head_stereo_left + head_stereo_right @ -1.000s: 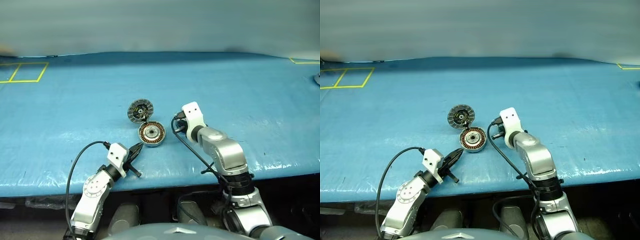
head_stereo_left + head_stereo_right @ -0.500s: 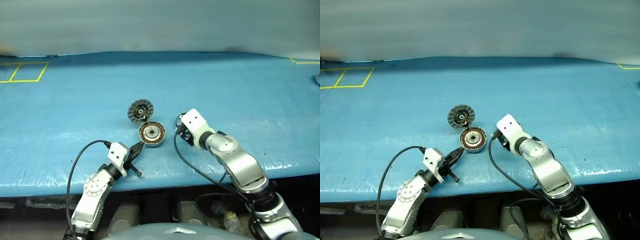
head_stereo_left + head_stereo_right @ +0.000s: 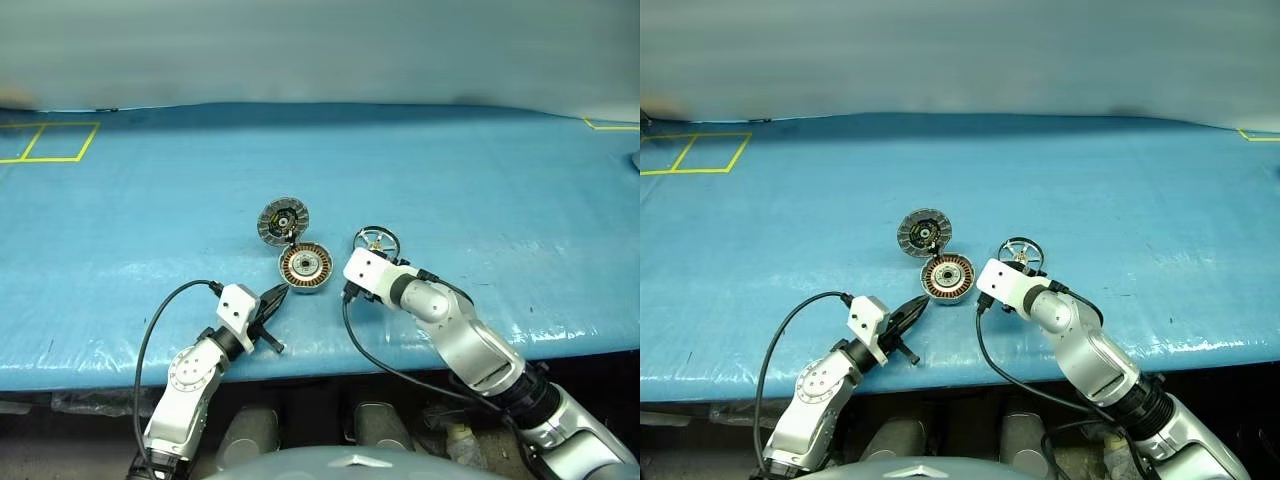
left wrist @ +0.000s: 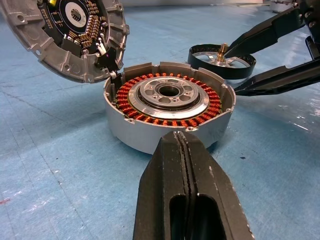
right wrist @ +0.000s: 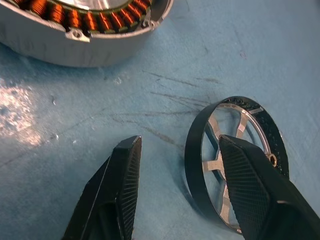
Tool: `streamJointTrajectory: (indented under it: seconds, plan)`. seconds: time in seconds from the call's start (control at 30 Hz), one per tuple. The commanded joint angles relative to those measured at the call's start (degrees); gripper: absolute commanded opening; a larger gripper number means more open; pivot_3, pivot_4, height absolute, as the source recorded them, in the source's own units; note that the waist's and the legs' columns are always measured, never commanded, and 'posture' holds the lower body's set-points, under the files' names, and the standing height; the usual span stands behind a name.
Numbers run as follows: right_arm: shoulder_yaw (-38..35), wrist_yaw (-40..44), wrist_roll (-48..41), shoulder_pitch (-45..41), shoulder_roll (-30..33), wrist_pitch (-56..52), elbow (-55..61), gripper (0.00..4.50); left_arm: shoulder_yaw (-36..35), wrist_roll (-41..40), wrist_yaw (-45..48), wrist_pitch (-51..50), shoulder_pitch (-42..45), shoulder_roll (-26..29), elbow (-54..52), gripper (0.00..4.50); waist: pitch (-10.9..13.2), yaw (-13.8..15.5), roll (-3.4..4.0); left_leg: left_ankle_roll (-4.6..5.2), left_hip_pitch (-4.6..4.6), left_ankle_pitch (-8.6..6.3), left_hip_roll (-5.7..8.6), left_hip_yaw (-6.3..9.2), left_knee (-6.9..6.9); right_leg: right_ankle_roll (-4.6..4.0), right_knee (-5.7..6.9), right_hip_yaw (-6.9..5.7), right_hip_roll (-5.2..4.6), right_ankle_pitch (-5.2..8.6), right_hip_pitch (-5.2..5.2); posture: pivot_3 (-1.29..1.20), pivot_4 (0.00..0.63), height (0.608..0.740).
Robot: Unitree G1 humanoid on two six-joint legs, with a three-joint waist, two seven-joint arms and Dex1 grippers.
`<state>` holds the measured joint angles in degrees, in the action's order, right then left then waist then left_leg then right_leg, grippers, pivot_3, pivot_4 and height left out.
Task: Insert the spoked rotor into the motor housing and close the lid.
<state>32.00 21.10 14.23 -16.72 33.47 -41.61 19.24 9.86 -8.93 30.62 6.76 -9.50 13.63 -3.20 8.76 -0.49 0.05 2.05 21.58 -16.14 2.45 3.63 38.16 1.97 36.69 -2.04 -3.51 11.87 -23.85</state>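
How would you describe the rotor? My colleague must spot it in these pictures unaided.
On the blue table, three round parts sit near the front edge, at the middle. The rotor lies flat, farthest right, beside the right pincer. Unlike the copper-wound housing and ribbed lid, it's an open black ring with silver spokes.

The two head views look from above, forward and down, over a blue table point(image 3: 150, 200), from rather far. They differ by a small sideways offset and share nearly the whole scene: both arms, the motor housing point(image 3: 304, 268), the lid point(image 3: 282, 220) and the spoked rotor point(image 3: 376, 240).

The left wrist view sits low, close to the table, and looks along the left gripper point(image 4: 186, 145) at the housing from very near; behind the housing it shows the rotor and the right gripper point(image 4: 262, 62).

The right wrist view looks steeply down along the right gripper at the rotor, very close, with the housing wall at the edge.
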Motion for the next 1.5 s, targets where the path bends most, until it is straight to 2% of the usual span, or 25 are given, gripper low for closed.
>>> streamJointTrajectory:
  seconds: [0.03, 0.27, 0.3, 0.37, 0.43, 0.57, 0.83, 0.9, 1.13, 1.23, 1.4, 1.5]
  plan:
    - [-0.8, -0.6, 2.9, -0.2, -0.8, 2.1, -1.8, 2.58, 0.2, 0.3, 0.1, 1.3, 0.3, -0.2, -0.6, 0.00, 0.0, 0.0, 0.00, 0.00, 0.00, 0.00, -0.01, 0.00, 0.00, 0.00, 0.00, 0.00, 0.00, 0.00, 0.00, 0.00, 0.150, 0.740]
    - [-2.2, -0.9, 6.6, 0.2, -2.0, 4.6, -5.6, 2.58, 0.0, 0.4, 0.0, 1.3, 0.5, 0.0, -0.7, 0.00, 0.0, 0.0, -0.02, -0.01, -0.01, 0.01, 0.00, 0.01, 0.06, 0.07, 0.00, 0.00, 0.00, -0.01, 0.05, 0.00, 0.150, 0.740]
    - [-2.3, -1.1, 7.3, 0.2, -2.2, 4.8, -6.0, 2.30, 0.0, 0.3, 0.1, 1.3, 0.5, 0.0, -0.7, 0.00, 0.0, 0.0, -0.02, -0.01, -0.02, 0.01, 0.00, 0.01, 0.06, 0.07, 0.01, 0.00, 0.00, -0.01, 0.05, 0.00, 0.150, 0.740]
    - [-2.3, -1.9, 9.0, 0.4, -2.5, 5.0, -7.0, 2.04, 0.0, 0.3, 0.2, 1.3, 0.6, 0.1, -0.7, 0.00, 0.0, 0.1, -0.02, -0.02, -0.02, 0.02, 0.00, 0.01, 0.06, 0.06, 0.01, 0.00, 0.00, -0.01, 0.05, 0.00, 0.150, 0.740]
    - [-2.3, -2.4, 10.2, 0.5, -2.8, 5.1, -7.7, 1.28, 0.0, 0.3, 0.2, 1.3, 0.8, 0.1, -0.7, 0.00, 0.0, 0.1, -0.02, -0.03, -0.02, 0.02, 0.00, 0.02, 0.06, 0.04, 0.02, 0.00, 0.00, -0.03, 0.05, 0.00, 0.150, 0.740]
    - [-2.7, -2.0, 11.4, 1.1, -3.6, 5.2, -8.1, 0.13, -0.1, 0.3, 0.2, 1.2, 0.9, 0.1, -0.9, 0.00, 0.0, 0.2, -0.02, -0.02, -0.02, 0.02, 0.01, 0.02, 0.06, -0.10, 0.01, 0.00, 0.01, -0.11, 0.04, 0.00, 0.150, 0.740]
    - [-4.3, -0.6, 12.9, 1.5, -4.4, 5.9, -5.9, 0.12, -0.1, 0.2, -0.1, 1.0, 0.9, 0.0, -1.0, 0.00, 0.0, 0.2, -0.02, -0.03, -0.02, 0.02, 0.01, 0.02, 0.06, -0.09, 0.01, 0.00, 0.02, -0.10, 0.05, 0.00, 0.150, 0.740]
    - [-6.9, 0.4, 10.5, 1.6, -5.8, 5.3, -3.1, 0.12, -0.1, 0.2, -0.1, 1.0, 0.8, 0.0, -1.2, 0.00, 0.0, 0.3, -0.02, -0.03, -0.01, 0.02, 0.01, 0.02, 0.06, -0.09, 0.01, 0.00, 0.02, -0.10, 0.04, 0.00, 0.150, 0.740]
    - [-23.0, 4.1, -4.3, -0.2, -16.5, -2.8, 9.7, 0.12, -0.8, -1.4, -0.3, 0.3, 0.9, -0.2, -4.2, 0.00, 0.0, 0.0, -0.01, -0.03, 0.01, 0.02, -0.01, 0.09, 0.03, -0.10, 0.01, 0.01, 0.02, -0.10, 0.01, 0.00, 0.150, 0.740]
    - [-32.0, 5.6, -15.4, -1.9, -24.2, -9.5, 15.6, 0.12, -0.8, -3.1, -0.8, -3.3, 1.9, -0.4, -7.3, 0.00, 0.0, 0.1, -0.02, -0.02, 0.02, 0.01, 0.00, 0.11, 0.03, -0.10, 0.01, 0.01, 0.02, -0.11, 0.01, 0.00, 0.150, 0.740]
    - [-42.7, 7.1, -33.0, -2.2, -35.0, -18.3, 20.5, 0.12, -0.7, -12.5, 0.7, -16.0, 3.2, -1.1, -13.7, 0.00, 0.0, 0.0, 0.00, -0.01, 0.01, 0.01, 0.02, 0.21, 0.00, -0.14, 0.04, 0.01, 0.06, -0.12, 0.03, 0.00, 0.150, 0.740]
    - [-47.9, 4.3, -42.5, -1.9, -42.8, -22.2, 20.9, 0.12, -1.9, -20.4, 2.1, -21.4, 3.6, -2.0, -16.2, 0.00, 0.1, -0.2, 0.07, -0.01, 0.01, 0.01, 0.03, 0.21, -0.02, -0.15, 0.06, 0.04, 0.06, -0.12, 0.00, 0.00, 0.150, 0.740]
